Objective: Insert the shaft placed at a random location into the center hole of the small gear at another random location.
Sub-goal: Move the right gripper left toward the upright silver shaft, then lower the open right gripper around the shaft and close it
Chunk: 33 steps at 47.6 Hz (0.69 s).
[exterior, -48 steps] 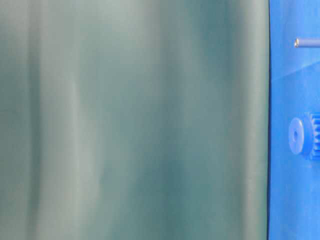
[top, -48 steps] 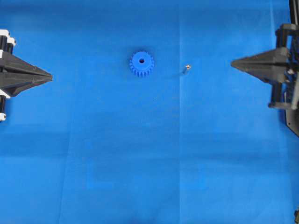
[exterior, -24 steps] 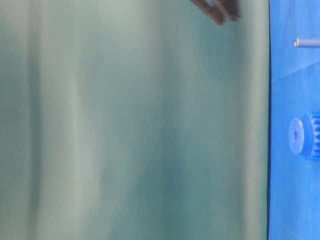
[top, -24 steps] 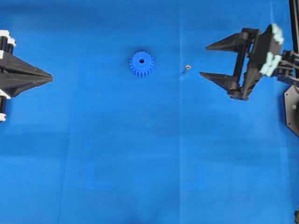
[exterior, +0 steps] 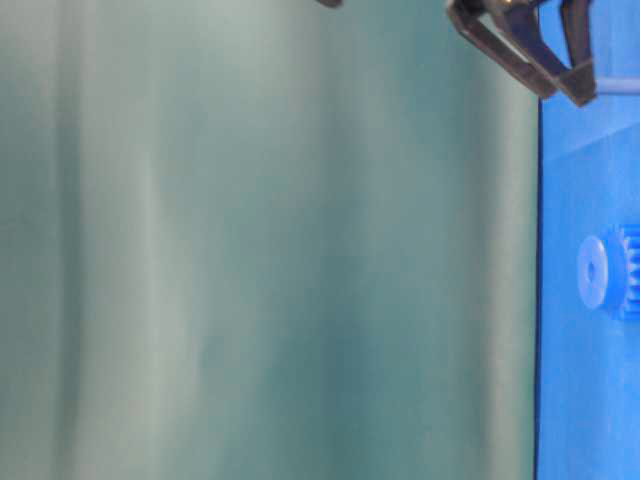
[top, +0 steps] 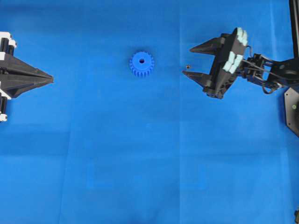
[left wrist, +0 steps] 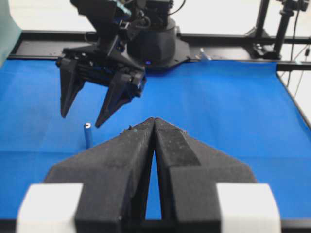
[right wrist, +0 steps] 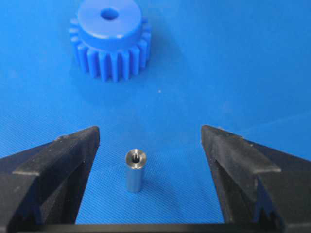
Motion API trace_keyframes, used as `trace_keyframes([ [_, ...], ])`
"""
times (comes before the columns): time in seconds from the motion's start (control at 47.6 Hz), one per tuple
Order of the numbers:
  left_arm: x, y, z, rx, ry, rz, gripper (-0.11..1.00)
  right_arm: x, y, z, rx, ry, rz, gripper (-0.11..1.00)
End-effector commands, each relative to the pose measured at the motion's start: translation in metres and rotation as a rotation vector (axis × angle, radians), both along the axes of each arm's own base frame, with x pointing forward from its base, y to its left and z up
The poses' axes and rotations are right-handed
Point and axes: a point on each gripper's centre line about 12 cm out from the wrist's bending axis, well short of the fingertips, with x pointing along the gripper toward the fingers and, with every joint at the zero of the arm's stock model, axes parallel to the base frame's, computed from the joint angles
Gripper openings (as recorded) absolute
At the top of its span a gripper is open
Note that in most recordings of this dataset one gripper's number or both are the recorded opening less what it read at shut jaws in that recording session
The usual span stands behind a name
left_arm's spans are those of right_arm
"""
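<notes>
The small gear (top: 141,64) lies flat on the blue cloth, hub up, with its center hole (top: 141,60) open. The shaft (top: 188,66) stands upright to its right, apart from it. My right gripper (top: 187,61) is open, and its two fingertips reach either side of the shaft without touching it. In the right wrist view the shaft (right wrist: 134,171) stands between the spread jaws of that gripper (right wrist: 150,133), nearer the left one, with the gear (right wrist: 109,39) beyond. My left gripper (top: 51,78) is shut and empty at the far left edge.
The blue cloth (top: 140,158) covers the whole table. A black base plate (top: 292,112) sits at the right edge. In the left wrist view the right arm's base (left wrist: 155,43) and a black frame rail stand behind the cloth. A green backdrop (exterior: 250,250) fills the table-level view.
My right gripper has opened and moved left from the right edge until its fingertips straddle the shaft. The left gripper, gear and shaft have not moved.
</notes>
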Motion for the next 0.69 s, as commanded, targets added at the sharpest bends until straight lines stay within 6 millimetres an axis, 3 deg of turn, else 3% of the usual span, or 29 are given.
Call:
trace_keyframes([
  [0.0,0.001,0.001,0.002,0.001,-0.006,0.006,0.00,0.007,-0.002,0.000,0.004,-0.019,-0.007,0.72],
  [0.315,0.000,0.004,0.000,0.002,0.009,0.023,0.00,0.011,0.011,-0.011,0.034,0.008,0.024,0.71],
  [0.42,0.000,0.005,-0.001,0.002,0.014,0.026,0.00,0.010,0.012,-0.011,0.034,0.009,0.028,0.65],
  [0.546,0.000,0.005,-0.002,0.000,0.020,0.026,0.00,0.011,0.012,-0.011,0.033,0.000,0.024,0.49],
  [0.672,0.000,0.005,-0.002,0.000,0.020,0.026,0.00,0.009,0.007,-0.010,0.037,-0.014,-0.008,0.22],
])
